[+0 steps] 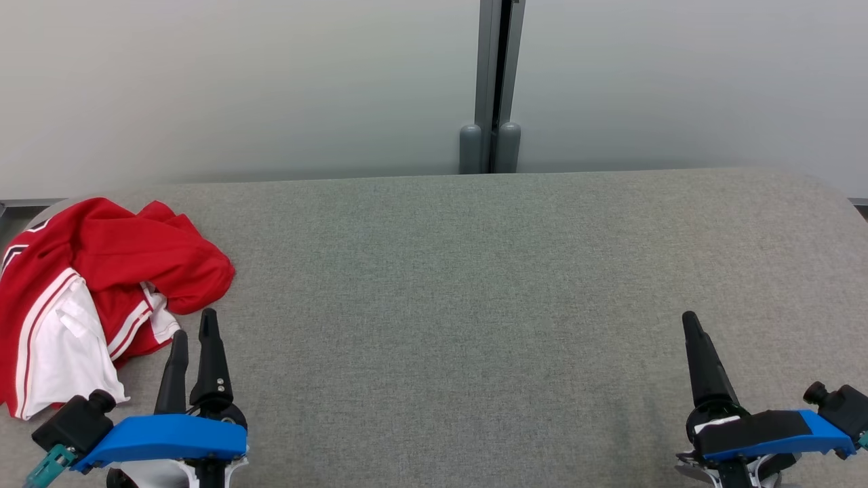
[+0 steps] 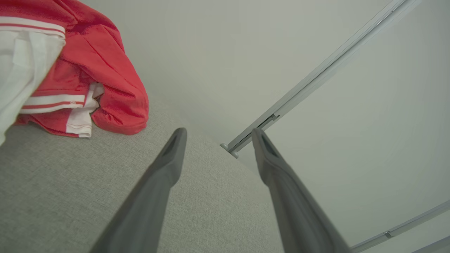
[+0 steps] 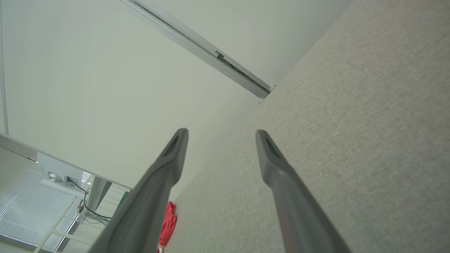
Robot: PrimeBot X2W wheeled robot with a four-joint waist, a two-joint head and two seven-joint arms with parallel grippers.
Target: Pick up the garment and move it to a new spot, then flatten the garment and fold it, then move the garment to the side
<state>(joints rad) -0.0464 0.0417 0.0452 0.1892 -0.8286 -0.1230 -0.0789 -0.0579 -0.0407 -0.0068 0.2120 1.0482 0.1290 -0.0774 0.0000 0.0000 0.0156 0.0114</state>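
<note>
Spread wide like the right pincer, the left pincer should bite a thick fold of the crumpled red jersey just beside it.

No legible text, labels, brands, numbers or signs.
</note>
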